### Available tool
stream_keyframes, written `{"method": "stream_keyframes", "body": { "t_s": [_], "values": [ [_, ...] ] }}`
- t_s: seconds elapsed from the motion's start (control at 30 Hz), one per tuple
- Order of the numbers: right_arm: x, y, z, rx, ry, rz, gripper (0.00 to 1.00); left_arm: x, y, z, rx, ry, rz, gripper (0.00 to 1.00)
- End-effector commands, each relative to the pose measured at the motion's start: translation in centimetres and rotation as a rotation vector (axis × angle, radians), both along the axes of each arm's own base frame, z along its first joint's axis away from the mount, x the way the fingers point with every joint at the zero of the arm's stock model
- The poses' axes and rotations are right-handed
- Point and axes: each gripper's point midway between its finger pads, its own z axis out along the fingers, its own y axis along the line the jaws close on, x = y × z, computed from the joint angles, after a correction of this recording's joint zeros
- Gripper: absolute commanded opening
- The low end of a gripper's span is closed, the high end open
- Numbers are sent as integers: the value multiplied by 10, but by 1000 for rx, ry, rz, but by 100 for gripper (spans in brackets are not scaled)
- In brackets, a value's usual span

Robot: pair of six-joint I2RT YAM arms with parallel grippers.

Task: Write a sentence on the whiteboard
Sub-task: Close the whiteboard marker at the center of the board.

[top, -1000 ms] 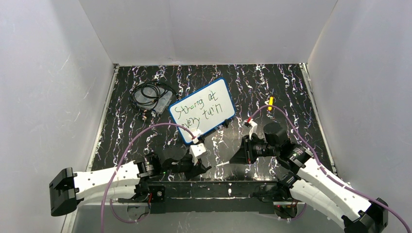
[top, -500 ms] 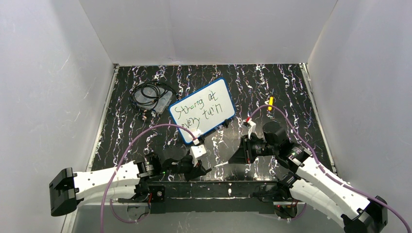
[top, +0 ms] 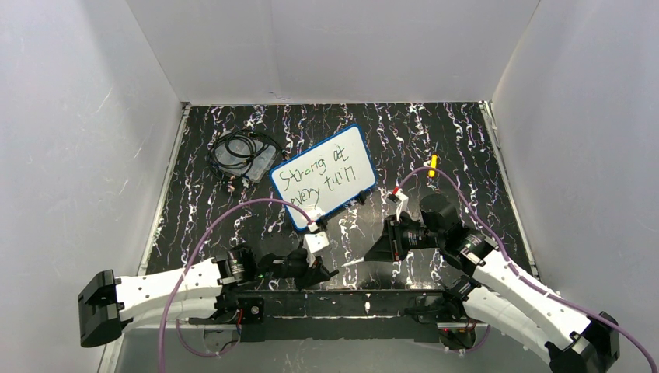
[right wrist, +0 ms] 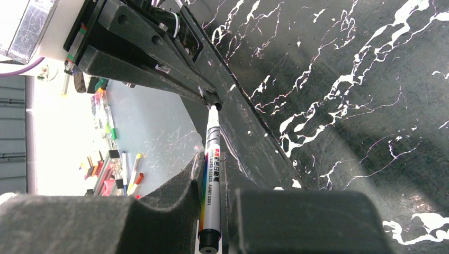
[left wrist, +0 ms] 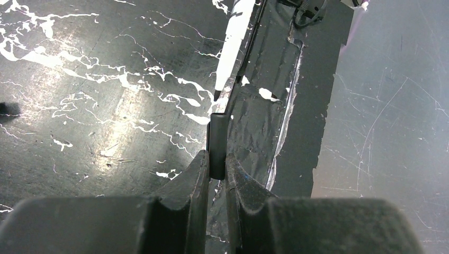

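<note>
The whiteboard [top: 323,176] lies tilted at mid-table, blue-rimmed, with the sentence [top: 319,172] in dark script on two lines. Both grippers hover near the table's front edge, in front of the whiteboard. My right gripper [right wrist: 213,164] is shut on a white marker [right wrist: 210,180], which points left with its tip bare. My left gripper [left wrist: 216,161] is shut on the marker's black cap [left wrist: 217,145]. The marker's tip [left wrist: 218,95] sits just in front of the cap's mouth, nearly in line with it. In the top view the marker [top: 353,263] spans the gap between the left gripper [top: 330,272] and the right gripper [top: 373,252].
A coiled black cable [top: 241,151] lies at the back left of the marbled black table [top: 466,140]. A small yellow object [top: 432,165] sits at the right, behind the right arm. A black taped strip [left wrist: 265,106] runs along the front edge, directly below both grippers.
My right gripper has barely moved. The left arm has barely moved.
</note>
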Motion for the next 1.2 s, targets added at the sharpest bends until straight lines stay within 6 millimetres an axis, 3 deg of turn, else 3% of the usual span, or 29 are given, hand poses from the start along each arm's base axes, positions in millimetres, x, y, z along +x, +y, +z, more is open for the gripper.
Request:
{"method": "stream_keyframes", "body": {
  "t_s": [0.0, 1.17],
  "values": [
    [-1, 3, 6, 35, -13, 23, 1, -4, -2, 11, -30, -8, -25, 0],
    [-4, 6, 2, 45, 8, 50, 1, -4, -3, 16, -47, -12, -23, 0]
  ]
}}
